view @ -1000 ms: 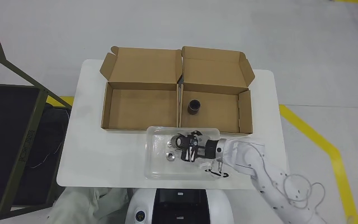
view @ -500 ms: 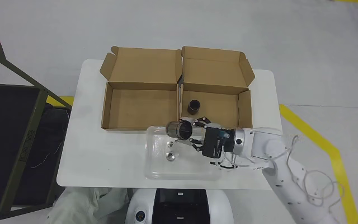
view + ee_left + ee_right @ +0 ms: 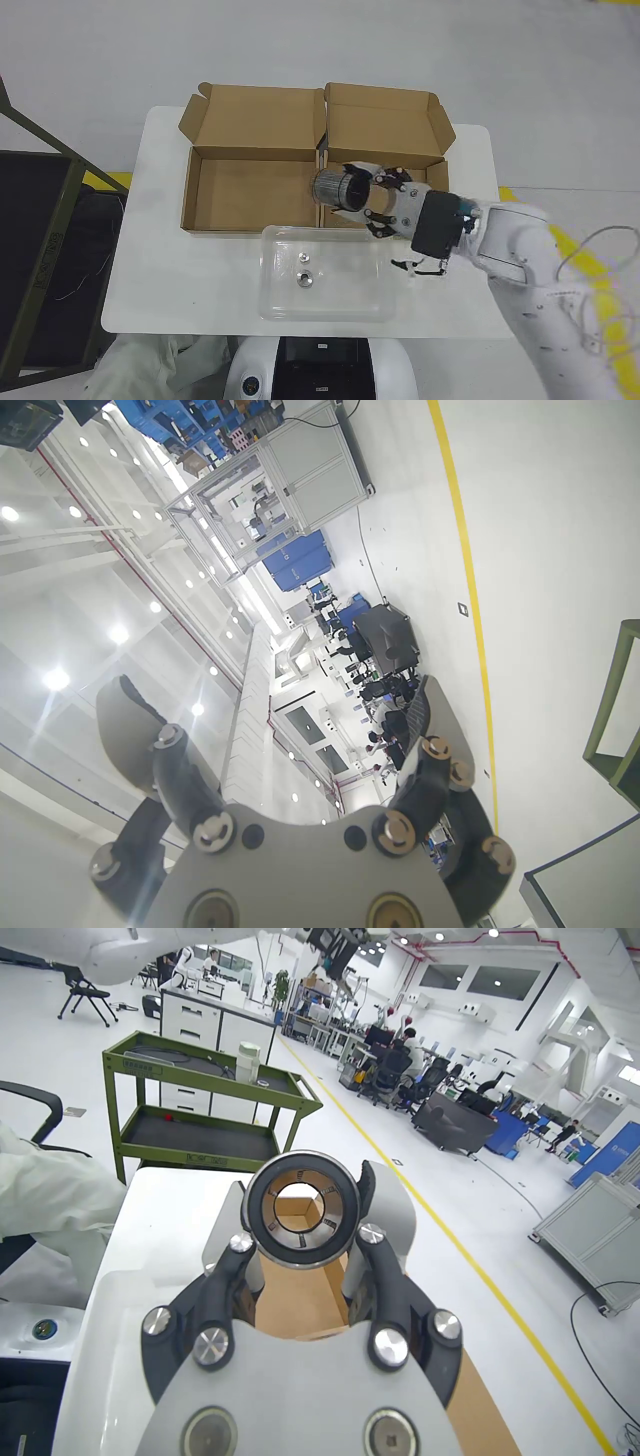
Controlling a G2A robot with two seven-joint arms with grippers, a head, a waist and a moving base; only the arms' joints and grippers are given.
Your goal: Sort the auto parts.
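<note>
From above, we see the right pincer (image 3: 350, 188) clamped on a bearing sleeve (image 3: 330, 186), holding it in the air above the near wall of the right-hand cardboard box (image 3: 385, 120), close to the seam with the left-hand cardboard box (image 3: 250, 195). A second ago this pincer was down inside the clear plastic tray (image 3: 330, 303). Half a second ago it had the sleeve lifted at the tray's far edge. We judge the pick done and the carry still under way, with the lowering and release left. A similar dark cylinder lay in the right-hand box a second ago, which suggests that box is the sleeve's destination. Two small metal parts (image 3: 303, 259) lie in the tray on the white worktop (image 3: 160, 270), unsorted.

At the left wrist, the left pincer (image 3: 272, 700) stands with its fingers wide apart and nothing between them. It is turned toward the factory hall rather than the worktop, and we take it to have no share in this step.

At the right wrist, we look straight down the sleeve's bore: the dark-rimmed bearing sleeve (image 3: 300, 1258) sits squeezed between the two fingers of the right pincer (image 3: 302, 1208). Brown cardboard (image 3: 300, 1298) shows through the hole and beneath the fingers, so the part hangs over a box. Near the dividing walls as it is, the drop calls for care that the sleeve lands on the right-hand side.
</note>
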